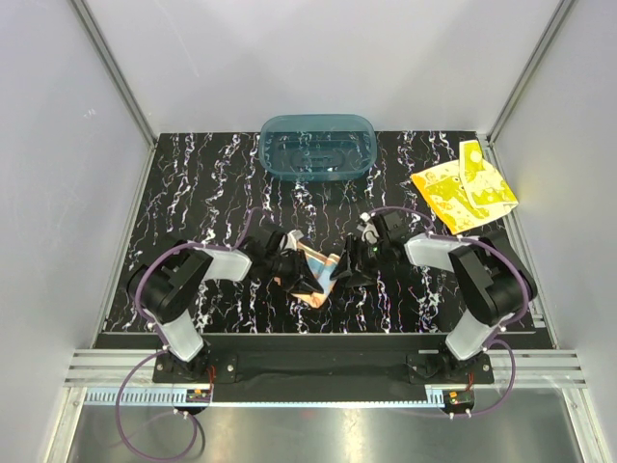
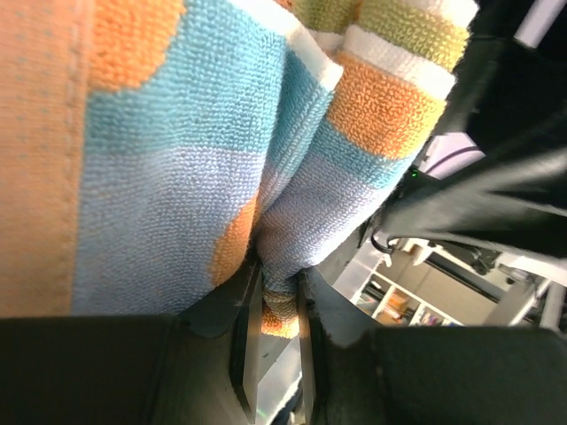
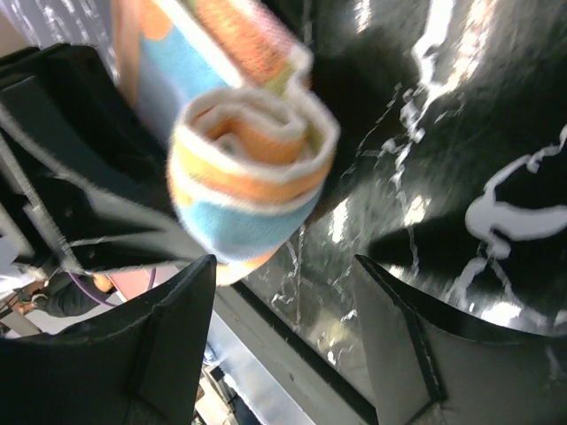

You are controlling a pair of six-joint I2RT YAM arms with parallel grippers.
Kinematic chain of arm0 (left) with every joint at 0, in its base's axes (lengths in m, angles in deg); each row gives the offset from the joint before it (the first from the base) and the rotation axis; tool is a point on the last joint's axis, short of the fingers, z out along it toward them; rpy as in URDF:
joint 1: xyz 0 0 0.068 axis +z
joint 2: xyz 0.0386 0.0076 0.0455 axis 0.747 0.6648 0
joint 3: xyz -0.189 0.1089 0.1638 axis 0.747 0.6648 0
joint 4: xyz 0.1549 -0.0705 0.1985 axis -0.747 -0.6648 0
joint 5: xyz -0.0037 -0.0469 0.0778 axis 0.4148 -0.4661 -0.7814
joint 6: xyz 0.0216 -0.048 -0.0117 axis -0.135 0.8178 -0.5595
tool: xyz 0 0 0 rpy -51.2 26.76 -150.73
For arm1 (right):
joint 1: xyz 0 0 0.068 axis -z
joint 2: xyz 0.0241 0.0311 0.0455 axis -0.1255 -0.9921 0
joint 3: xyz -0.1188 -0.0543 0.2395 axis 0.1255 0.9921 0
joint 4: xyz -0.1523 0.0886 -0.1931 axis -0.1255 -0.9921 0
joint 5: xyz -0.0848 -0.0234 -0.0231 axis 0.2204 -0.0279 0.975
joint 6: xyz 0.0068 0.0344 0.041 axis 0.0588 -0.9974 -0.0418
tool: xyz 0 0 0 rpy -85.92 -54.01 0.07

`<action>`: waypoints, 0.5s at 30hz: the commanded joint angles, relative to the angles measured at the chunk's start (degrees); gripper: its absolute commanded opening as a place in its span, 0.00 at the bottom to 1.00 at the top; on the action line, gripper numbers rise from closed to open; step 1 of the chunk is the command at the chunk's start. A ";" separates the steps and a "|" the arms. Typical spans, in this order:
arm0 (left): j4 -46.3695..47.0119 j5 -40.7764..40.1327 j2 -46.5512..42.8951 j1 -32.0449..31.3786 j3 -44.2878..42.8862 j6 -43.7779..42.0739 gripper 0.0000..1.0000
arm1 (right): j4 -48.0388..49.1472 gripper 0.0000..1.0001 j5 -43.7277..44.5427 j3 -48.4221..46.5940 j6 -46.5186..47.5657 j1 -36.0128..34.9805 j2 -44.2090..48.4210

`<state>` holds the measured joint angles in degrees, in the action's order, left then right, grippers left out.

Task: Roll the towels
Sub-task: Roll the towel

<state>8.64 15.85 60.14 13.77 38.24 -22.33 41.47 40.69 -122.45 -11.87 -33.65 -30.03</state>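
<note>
While your left tool (image 2: 276,297) pinches the orange-dotted towel (image 2: 159,204), your right tool (image 3: 283,270) sits spread beside its rolled end.

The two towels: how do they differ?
The dotted towel is blue with orange dots; the yellow towel is bright yellow with pale shapes. The dotted towel is partly rolled, pinched by the left gripper; the yellow towel lies unrolled, untouched, far right. Both are small cloths.

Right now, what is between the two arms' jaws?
The dotted towel, partly rolled, as the top view shows. The left jaws pinch a fold of it; the right jaws stand open at its rolled end.
</note>
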 commanded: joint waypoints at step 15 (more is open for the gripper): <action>11.82 5.07 2.93 1.70 4.07 4.21 0.06 | 13.72 0.17 -1.80 -2.09 -2.61 -1.25 -10.14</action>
<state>17.34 19.23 62.02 15.34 41.32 -18.66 51.63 36.69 -123.81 -14.58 -34.39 -38.73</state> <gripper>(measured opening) 0.216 0.210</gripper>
